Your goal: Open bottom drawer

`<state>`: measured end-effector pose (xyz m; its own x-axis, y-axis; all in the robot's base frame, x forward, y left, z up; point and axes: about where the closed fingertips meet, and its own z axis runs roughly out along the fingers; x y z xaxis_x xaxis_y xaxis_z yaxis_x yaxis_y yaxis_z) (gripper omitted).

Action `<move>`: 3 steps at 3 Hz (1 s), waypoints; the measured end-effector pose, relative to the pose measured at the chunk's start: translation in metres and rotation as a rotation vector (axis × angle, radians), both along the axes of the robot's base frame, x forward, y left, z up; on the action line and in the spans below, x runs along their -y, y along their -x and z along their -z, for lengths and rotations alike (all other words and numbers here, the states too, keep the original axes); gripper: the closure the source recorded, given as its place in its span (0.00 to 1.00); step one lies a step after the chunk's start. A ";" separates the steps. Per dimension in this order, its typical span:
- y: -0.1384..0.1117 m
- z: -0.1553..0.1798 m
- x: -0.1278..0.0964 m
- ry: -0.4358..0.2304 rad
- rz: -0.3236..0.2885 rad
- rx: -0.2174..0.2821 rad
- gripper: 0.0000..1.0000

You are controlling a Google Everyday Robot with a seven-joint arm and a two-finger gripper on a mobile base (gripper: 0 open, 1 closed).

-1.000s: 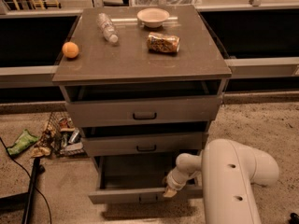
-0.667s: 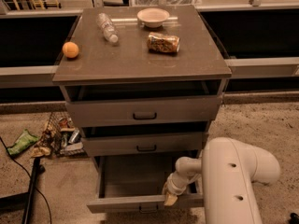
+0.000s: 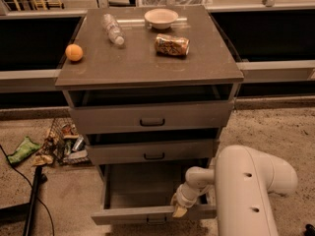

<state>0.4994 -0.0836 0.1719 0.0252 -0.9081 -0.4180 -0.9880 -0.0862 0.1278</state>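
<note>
I see the bench (image 3: 147,65) from above and in front: a grey-brown box with a flat, matte top plate and three drawers, one under the other. The bottom drawer (image 3: 133,214) is the lowest and the narrowest one. It stands pulled out toward me, so I look into its shallow rectangular tray with smooth bare walls, and its small dark bar handle (image 3: 156,220) sits in the centre of the front panel. The claw (image 3: 179,211) is at the upper edge of this front panel, a little right of the handle. Its tip looks pale yellow and seems to touch the panel, and the claw is slightly open, but I cannot tell whether it grips something. Behind it the arm (image 3: 246,191) is thick, rounded and cream-white, like smooth plastic. The middle drawer (image 3: 123,153) and the top drawer (image 3: 108,118) each show a dark gap above their fronts. On the top plate lie a round orange fruit (image 3: 74,52) near the left edge, a clear plastic bottle (image 3: 112,29) on its side, a pale shallow bowl (image 3: 161,17) at the back, and a crumpled can (image 3: 172,45) on its side. Left of the bench, on the speckled floor (image 3: 266,132), lie mixed litter (image 3: 61,144) and a green packet (image 3: 23,150).
</note>
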 end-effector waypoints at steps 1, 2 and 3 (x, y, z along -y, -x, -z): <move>0.000 0.000 0.000 0.000 0.000 0.000 0.58; 0.000 0.000 0.000 0.000 0.000 0.000 0.34; 0.002 -0.004 0.001 -0.003 -0.002 0.010 0.11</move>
<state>0.4970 -0.0849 0.1755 0.0310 -0.9067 -0.4206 -0.9891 -0.0886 0.1180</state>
